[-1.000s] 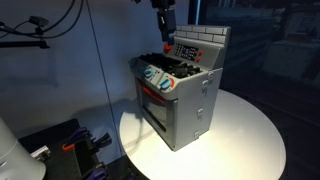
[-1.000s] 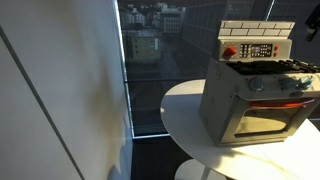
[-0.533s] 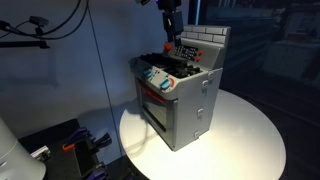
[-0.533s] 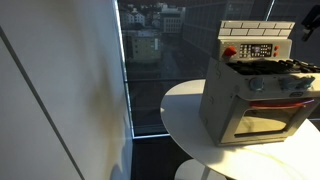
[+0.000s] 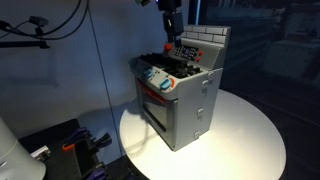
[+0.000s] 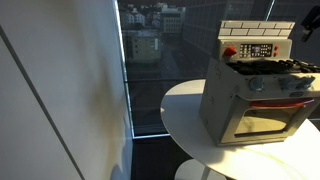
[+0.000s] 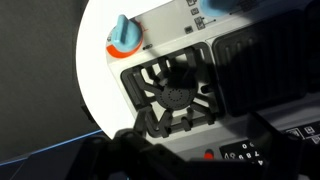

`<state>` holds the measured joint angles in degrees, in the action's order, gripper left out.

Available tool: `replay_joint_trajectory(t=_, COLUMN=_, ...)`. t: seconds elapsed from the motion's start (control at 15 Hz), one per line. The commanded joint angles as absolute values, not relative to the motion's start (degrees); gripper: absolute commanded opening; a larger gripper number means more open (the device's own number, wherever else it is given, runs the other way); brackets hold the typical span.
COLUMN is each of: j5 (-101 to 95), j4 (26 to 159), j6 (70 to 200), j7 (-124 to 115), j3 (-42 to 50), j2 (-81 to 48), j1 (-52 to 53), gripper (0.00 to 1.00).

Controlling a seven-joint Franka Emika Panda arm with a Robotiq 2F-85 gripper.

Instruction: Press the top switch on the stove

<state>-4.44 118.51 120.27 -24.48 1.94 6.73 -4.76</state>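
The stove (image 5: 180, 95) is a small grey toy with black burners, blue-teal knobs and a brick-patterned back. It stands on a round white table (image 5: 245, 140) and shows in both exterior views (image 6: 255, 95). Its grey back panel (image 6: 257, 50) holds tiny pale bars; the top switch (image 6: 259, 46) is too small to make out clearly. My gripper (image 5: 172, 36) hangs over the burners, just in front of the panel (image 5: 185, 50) and apart from it. Its jaws are fully open. The wrist view shows a burner (image 7: 175, 95), a knob (image 7: 122, 32) and the panel's edge (image 7: 245, 152).
The table's rim (image 6: 175, 110) lies close around the stove. A glass wall with a city view stands behind (image 6: 150, 45). Cables hang high up, and equipment sits low beside the table.
Since a second ago my gripper has shifted slightly towards the stove's back panel. Over the last half second nothing has visibly moved.
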Motion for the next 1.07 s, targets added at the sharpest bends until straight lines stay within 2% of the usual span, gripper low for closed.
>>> replay_joint_trajectory(t=0.0, j5=-3.82, j4=117.56, j6=122.60, j7=-24.37, j3=2.50, j2=5.52, j1=-5.07, gripper=1.00)
replay_joint_trajectory(t=1.0, j5=-2.30, j4=114.01, j6=132.97, j7=-22.54, j3=5.22, j2=-1.48, j1=-5.54, gripper=1.00)
